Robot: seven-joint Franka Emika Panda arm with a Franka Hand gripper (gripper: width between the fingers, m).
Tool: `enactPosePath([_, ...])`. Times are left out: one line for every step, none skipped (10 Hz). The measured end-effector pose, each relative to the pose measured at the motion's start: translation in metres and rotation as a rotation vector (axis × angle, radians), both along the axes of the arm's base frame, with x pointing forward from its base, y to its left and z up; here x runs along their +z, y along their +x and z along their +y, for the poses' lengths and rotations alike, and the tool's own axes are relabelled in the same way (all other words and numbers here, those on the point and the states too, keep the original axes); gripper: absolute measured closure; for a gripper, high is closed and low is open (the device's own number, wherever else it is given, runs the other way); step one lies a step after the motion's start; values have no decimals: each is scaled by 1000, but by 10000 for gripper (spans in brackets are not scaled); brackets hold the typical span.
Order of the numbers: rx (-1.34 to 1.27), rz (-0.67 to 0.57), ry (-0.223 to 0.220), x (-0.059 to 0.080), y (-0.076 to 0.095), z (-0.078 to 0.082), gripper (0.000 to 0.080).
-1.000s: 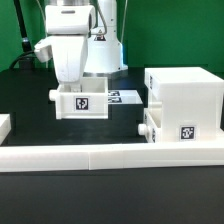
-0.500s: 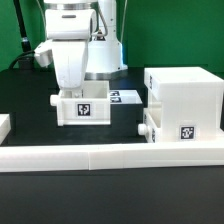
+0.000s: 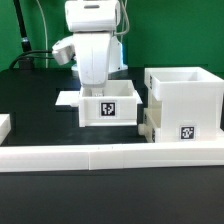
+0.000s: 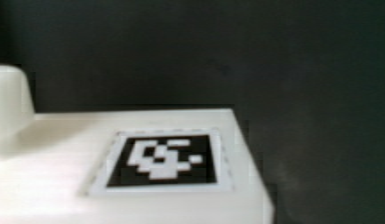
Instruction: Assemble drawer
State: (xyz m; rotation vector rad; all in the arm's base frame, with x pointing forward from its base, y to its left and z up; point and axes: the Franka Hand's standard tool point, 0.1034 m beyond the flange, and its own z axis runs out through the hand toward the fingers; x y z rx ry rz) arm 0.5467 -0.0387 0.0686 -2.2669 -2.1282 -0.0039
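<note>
In the exterior view my gripper (image 3: 99, 92) reaches down into a white drawer tray (image 3: 108, 106) with a square tag on its front. It appears shut on the tray's back wall, though its fingertips are hidden by the tray. The tray sits just to the exterior view's left of the tall white housing (image 3: 186, 92), nearly touching it. A second tray (image 3: 180, 130) with a tag and a small knob (image 3: 146, 129) sits in the housing's lower part. The wrist view shows only a white tray surface with its tag (image 4: 166, 160) over the dark table; no fingers show there.
A low white border wall (image 3: 110, 155) runs along the front of the black table (image 3: 35, 110). A small white piece (image 3: 4, 125) sits at the exterior view's far left. Cables and a green backdrop lie behind the arm.
My gripper and the tray it holds have moved toward the exterior view's right, from mid-table to right beside the housing, with the marker board now showing on the tray's left.
</note>
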Motion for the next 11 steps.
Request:
enactPosePath([-1,1,0,0,0,0,757])
enactPosePath([7,0,1,-2,-2,0,757])
enactPosePath([17,7,3,-5,-6,2,757])
enactPosePath([32,7,5,-6,-6,6,757])
enactPosePath([64,6,7,-5,-5,9,757])
enactPosePath([72,2,9,-6,-5,11,757])
enactPosePath([65,-9,8,-5,-4,10,757])
enactPosePath([64,-6,9,-6,-4,10,757])
enactPosePath([64,-5,9,-6,-4,10,757])
enactPosePath([67,-7,9,-7,-5,11,757])
enactPosePath([74,-8,11,-10,-8,15,757])
